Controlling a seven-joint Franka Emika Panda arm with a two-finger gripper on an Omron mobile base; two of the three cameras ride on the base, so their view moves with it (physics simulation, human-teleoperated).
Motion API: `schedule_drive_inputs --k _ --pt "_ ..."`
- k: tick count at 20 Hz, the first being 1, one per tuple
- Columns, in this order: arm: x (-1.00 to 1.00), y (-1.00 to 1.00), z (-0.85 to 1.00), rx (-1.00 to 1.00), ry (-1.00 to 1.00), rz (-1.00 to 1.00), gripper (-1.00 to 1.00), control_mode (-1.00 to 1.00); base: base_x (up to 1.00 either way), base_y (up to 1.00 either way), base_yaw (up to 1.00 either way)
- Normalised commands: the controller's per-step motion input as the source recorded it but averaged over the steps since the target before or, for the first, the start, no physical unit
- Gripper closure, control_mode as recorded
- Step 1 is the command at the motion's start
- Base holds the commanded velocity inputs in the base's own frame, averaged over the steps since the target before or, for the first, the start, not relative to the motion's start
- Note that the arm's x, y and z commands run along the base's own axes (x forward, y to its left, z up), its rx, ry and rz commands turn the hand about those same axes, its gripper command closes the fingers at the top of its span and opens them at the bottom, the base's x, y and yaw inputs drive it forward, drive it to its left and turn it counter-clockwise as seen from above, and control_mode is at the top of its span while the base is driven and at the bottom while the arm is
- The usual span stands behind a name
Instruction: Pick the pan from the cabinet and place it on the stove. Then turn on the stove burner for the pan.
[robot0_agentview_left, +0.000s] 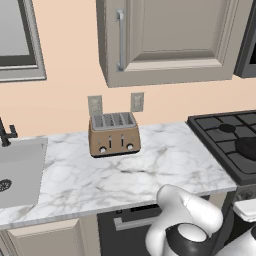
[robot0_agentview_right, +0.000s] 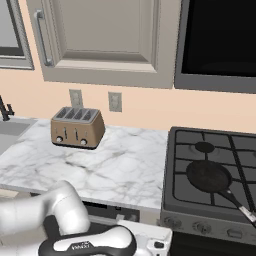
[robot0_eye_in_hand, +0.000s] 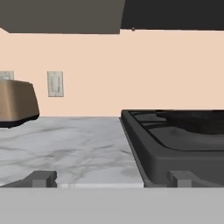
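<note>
My gripper (robot0_eye_in_hand: 112, 178) hangs low at the counter edge, jaws spread wide and empty; the pan (robot0_agentview_right: 209, 176) sits on the stove (robot0_agentview_right: 200, 200), ahead and right.

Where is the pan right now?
The pan sits on the stove, on a front grate with its handle pointing toward the front right corner, seen in the right base view; the cabinet above the counter is closed.

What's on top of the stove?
A black pan sits on the stove's grates, near the front, with its long handle pointing toward the front right. The burner right under the pan is covered, so it cannot be seen.
</note>
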Motion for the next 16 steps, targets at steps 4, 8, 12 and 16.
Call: schedule_drive_inputs --k 4,8,12,16 --pt "0.01 -0.15 -0.11 0.03 0.0 0.0 -1.0 -1.0 0.0 0.0 0.0" --pt "0.0 -0.08 -0.1 0.02 0.0 0.0 -1.0 -1.0 0.0 0.0 0.0" --pt "0.0 0.0 -0.1 0.0 0.0 0.0 -1.0 -1.0 0.0 0.0 0.0" --pt "0.0 0.0 -0.07 0.0 -0.01 0.0 -1.0 -1.0 0.0 0.0 0.0"
